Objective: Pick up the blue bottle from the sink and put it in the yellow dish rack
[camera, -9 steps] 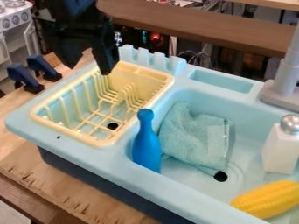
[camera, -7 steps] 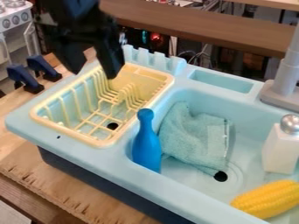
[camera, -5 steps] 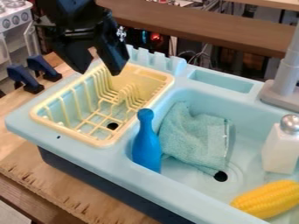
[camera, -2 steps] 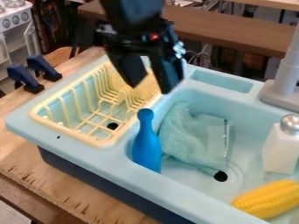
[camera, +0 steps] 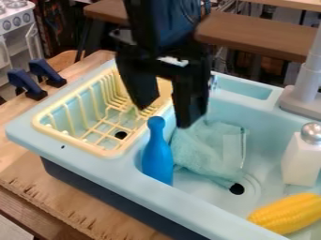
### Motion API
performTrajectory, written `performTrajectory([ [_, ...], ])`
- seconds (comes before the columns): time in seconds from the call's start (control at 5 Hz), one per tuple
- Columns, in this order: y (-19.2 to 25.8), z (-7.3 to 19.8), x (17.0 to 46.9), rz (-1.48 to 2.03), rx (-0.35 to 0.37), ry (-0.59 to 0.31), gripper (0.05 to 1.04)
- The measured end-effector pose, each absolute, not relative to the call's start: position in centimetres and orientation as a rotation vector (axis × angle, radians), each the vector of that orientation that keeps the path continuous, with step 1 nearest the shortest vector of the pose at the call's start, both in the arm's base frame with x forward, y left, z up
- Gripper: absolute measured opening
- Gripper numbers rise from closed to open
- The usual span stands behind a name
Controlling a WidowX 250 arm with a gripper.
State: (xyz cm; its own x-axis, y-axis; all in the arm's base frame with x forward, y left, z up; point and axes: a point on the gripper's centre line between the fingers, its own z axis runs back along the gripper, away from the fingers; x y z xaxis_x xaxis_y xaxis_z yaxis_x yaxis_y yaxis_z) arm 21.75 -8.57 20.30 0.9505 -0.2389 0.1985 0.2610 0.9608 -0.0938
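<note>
The black gripper (camera: 166, 114) hangs just above the neck of the blue bottle (camera: 157, 157), its two fingers wide apart and nothing seen between them. The bottle stands roughly upright at the left side of the sink (camera: 119, 176), beside the green cloth (camera: 203, 152). The likeliest trouble is a knock: with so narrow a neck, a descent slightly off line could bring one finger down on the top and tip the bottle onto the cloth. The left finger could also catch the right rim of the yellow dish rack (camera: 106, 151), which runs close by. Low on the right, a finger could snag the loose folds of cloth and drag them along.

Compared with the earliest frame, the gripper has moved right and nearer, from above the far left part of the rack to the gap between rack and cloth. The bottle, the cloth and the yellow corn (camera: 287, 213) lie where they did.
</note>
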Motion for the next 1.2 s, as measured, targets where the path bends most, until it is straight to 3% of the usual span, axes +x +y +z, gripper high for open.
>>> performTrajectory([
  [0.2,-8.4,19.4,21.4,-0.182,0.019,-0.094,1.002],
  [0.6,-7.8,19.0,22.9,-0.160,0.122,-0.046,1.002],
  [1.0,-6.9,18.7,23.2,-0.165,0.052,-0.127,1.002],
  [1.2,-6.4,18.2,22.7,-0.183,-0.039,-0.165,1.002],
])
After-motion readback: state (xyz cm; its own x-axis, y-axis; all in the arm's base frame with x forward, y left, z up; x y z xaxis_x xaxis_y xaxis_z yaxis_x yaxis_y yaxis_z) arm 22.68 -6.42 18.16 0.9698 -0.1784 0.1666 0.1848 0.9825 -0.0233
